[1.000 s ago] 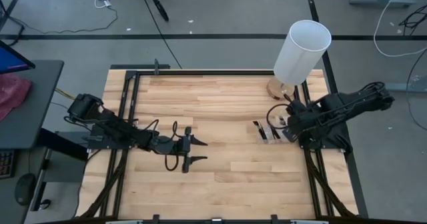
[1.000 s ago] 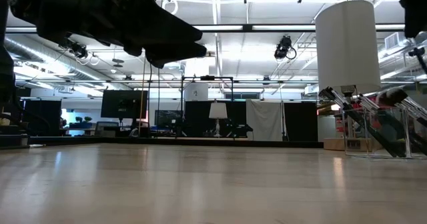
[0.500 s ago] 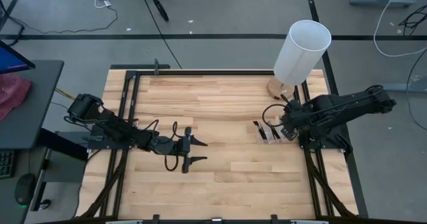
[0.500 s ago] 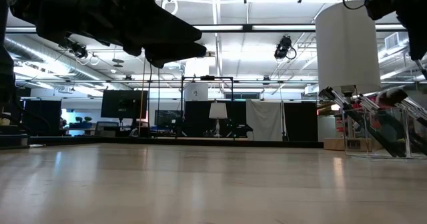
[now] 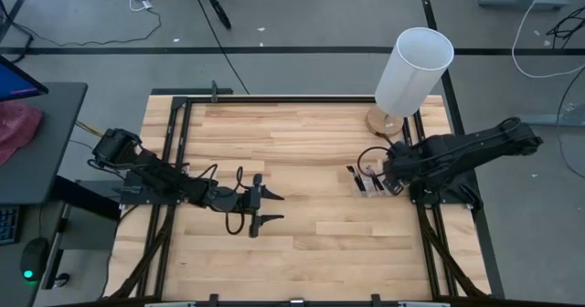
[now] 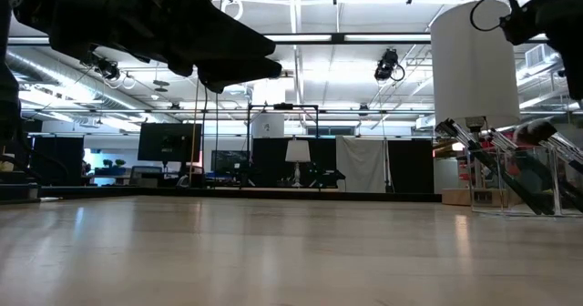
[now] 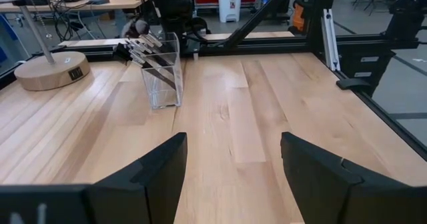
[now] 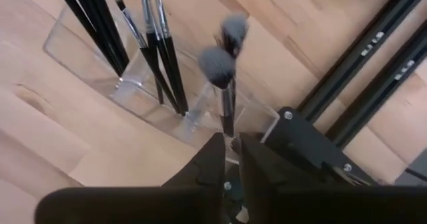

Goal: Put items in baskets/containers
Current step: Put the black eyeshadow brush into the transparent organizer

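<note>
Fingers [image 8: 257, 177] of the right tool [image 8: 230, 159] sit nearly together w/ a thin gap, directly over the end compartment of the clear holder [image 8: 87, 67]; the lower handle of one fluffy grey-tipped brush [image 8: 218, 71] lines up w/ that gap, but can't tell if the pads actually pinch it. A 2nd fluffy brush [image 8: 233, 32] stands just behind the 1st, same compartment. Middle compartment: 3 thin silver-ferruled brushes [image 8: 153, 31], tilted. Far compartment: approx 3 dark-handled brushes [image 8: 100, 24], leaning together, exact count unclear. So roughly 8 brushes visible in the right wrist view, all inside the holder, bristles up.

High view: holder [image 5: 369, 181] stands on the tabletop [image 5: 302, 152] near its right edge, right tool [image 5: 391, 176] over its edge-side end. Beyond it, 1 tall white cylinder [image 5: 413, 69] on a round wooden base [image 5: 381, 121], at the far right corner.

Left tool [image 5: 265, 206] hovers well apart from the holder, left of tabletop centre, its 2 fingers [image 7: 153, 177] spread wide, nothing between them. Left wrist view looks across bare wood to the holder [image 7: 162, 71] w/ brushes [image 7: 143, 47] leaning out, wooden base [image 7: 52, 69] beside it.

Low view: holder [image 6: 524, 183] at right, cylinder [image 6: 474, 60] above it.
</note>
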